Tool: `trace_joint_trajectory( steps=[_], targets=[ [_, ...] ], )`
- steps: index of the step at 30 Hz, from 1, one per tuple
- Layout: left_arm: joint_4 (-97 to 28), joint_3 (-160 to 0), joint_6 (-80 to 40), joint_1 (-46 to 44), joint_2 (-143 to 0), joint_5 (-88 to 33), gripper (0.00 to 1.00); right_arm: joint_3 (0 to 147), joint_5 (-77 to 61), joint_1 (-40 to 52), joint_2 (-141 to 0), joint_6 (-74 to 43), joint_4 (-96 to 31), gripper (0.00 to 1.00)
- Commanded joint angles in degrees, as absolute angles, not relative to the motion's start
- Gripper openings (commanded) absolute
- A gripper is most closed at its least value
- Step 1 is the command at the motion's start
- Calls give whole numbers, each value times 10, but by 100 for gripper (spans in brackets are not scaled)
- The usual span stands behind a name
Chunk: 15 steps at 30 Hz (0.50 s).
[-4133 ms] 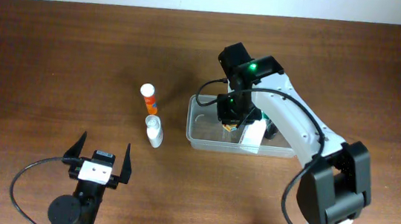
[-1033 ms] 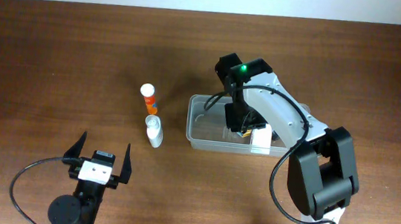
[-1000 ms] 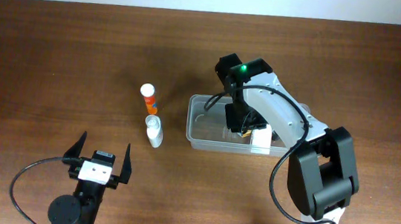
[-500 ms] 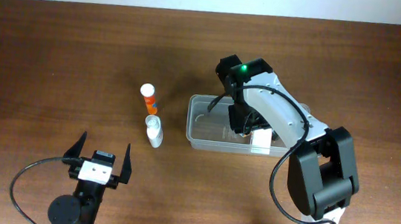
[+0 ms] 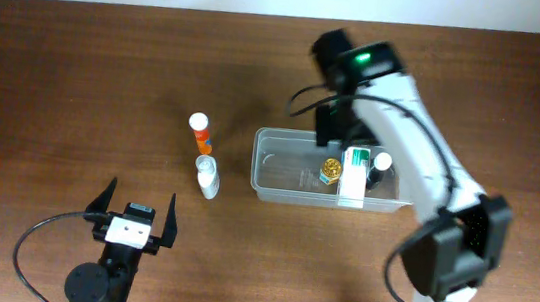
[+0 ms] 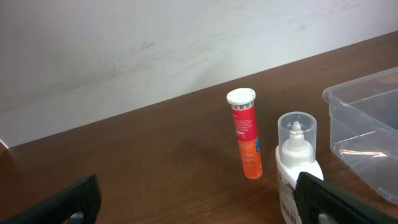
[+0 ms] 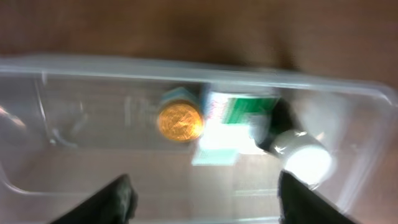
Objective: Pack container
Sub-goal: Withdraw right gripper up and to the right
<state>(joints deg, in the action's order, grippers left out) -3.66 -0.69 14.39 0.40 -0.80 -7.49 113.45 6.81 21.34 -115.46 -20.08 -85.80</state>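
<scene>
The clear container (image 5: 272,176) stands right of the table's middle. Inside it are a gold-capped jar (image 5: 329,169), a green and white box (image 5: 354,168) and a dark bottle with a white cap (image 5: 381,164). My right gripper (image 5: 337,133) hangs over the container's far rim, open and empty. In the right wrist view its fingers (image 7: 118,199) frame the container (image 7: 124,65), with the gold cap (image 7: 180,121), the box (image 7: 239,109) and the white cap (image 7: 305,155) below. My left gripper (image 5: 132,219) rests open near the front edge.
An orange tube with a white cap (image 5: 201,134) stands left of the container, and a white dropper bottle (image 5: 207,177) is just in front of it. The left wrist view shows the tube (image 6: 245,134), the bottle (image 6: 297,155) and the container's corner (image 6: 367,124).
My right gripper has opened and lifted out of the container toward its far side, leaving the gold-capped jar inside. The left arm has not moved.
</scene>
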Motion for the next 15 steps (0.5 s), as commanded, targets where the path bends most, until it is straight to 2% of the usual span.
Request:
trace_joint_trajectory(
  steps=[1,8,15],
  targets=[
    [-39,-5,151,5,-4,-81,99,1177,96,124,-1089,-202,-892,99],
    [-39,-5,151,5,-4,-81,99,1175,46,-120,-1078,-207,-901,98],
    [-39,-5,151,5,-4,-81,99,1164,45,-229,-1103,-207,-887,98]
  ],
)
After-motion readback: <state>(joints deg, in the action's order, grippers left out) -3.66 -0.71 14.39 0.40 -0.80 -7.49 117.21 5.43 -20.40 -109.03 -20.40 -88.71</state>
